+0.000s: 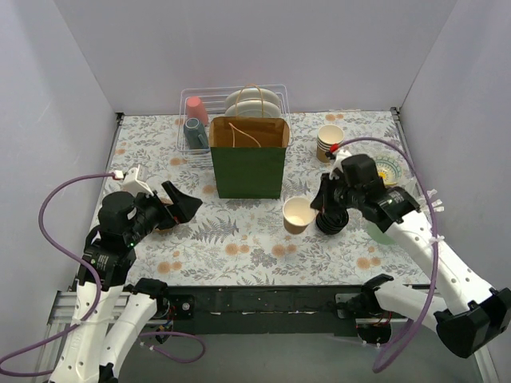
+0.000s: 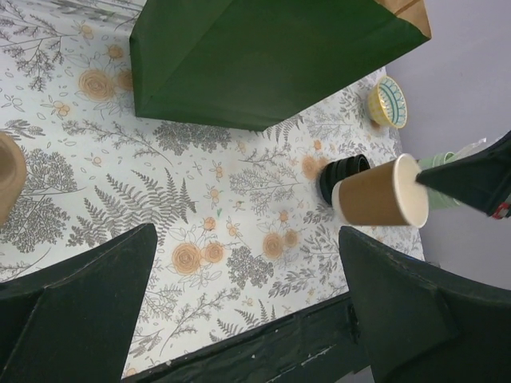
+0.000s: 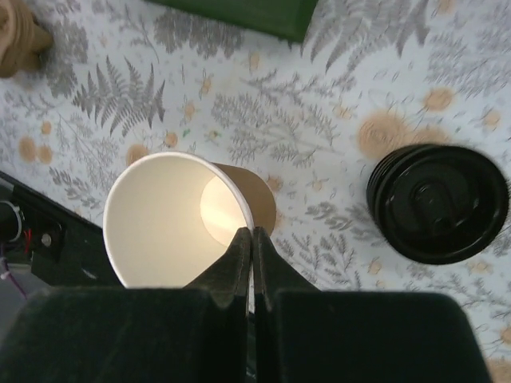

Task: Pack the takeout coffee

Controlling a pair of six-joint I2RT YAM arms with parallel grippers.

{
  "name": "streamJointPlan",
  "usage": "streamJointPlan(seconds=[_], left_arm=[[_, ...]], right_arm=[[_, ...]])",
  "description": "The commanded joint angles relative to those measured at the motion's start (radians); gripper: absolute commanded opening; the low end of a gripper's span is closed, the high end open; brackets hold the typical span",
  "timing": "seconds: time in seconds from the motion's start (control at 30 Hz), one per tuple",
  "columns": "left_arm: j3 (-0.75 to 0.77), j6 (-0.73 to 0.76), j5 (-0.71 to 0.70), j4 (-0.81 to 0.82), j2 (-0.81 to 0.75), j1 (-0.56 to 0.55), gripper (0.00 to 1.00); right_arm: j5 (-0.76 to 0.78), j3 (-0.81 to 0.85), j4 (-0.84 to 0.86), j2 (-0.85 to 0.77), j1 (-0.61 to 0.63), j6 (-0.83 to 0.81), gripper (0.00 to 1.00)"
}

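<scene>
The right gripper [image 3: 252, 239] pinches the rim of an unlidded cup [image 1: 299, 215] at the bag's [image 1: 248, 167] 5 o'clock; keep it level beside the lids [image 1: 331, 221], left gripper [image 1: 180, 205] wide.

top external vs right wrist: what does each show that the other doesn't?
Top external only: the rack with plates and cups, the cup stack, the open left pincer, and the whole green bag with its open mouth. Right wrist only: the right pincer shut on the rim of the open cup, seen close. Both: that cup, the black lids, the floral table.
</scene>
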Motion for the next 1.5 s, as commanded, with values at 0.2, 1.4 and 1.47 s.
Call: streamJointPlan(seconds=[0.2, 1.4, 1.47], left_arm=[[-0.110, -0.016, 0.181, 0.036, -0.051, 0.004, 0.98], [-0.165, -0.021, 0.249, 0.128, -0.022, 0.002, 0.98], [-0.171, -0.023, 0.264, 0.155, -0.008, 0.002, 0.98]], right_arm=[[0.303, -0.199, 0.195, -0.087, 0.455, 0.285, 0.01], [0.658, -0.302, 0.335, 0.062, 0.598, 0.342, 0.37], [0.678, -0.285, 0.283, 0.031, 0.596, 0.298, 0.41]])
